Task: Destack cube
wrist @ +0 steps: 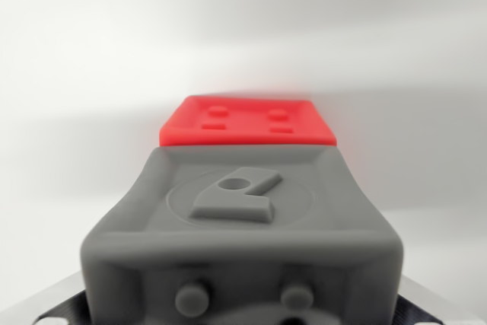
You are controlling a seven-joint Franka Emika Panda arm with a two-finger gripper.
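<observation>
Grey cube [242, 234] fills the wrist view's foreground with red cube [247, 121] just behind, whether stacked or beside unclear; gripper fingers partly in sight at the bottom corners, grip unknowable; destacking progress not judgeable.

I have only the wrist view here, so there is no second camera to compare it with. It sits very close to a grey block [242, 226], which fills the lower half of my picture and runs off the bottom edge. The lens looks forward and slightly down across the block's top face toward a red cube [247, 121] just beyond it. Behind that I see only a pale, blurred surface [243, 28]; I cannot tell whether it is table or wall.
</observation>
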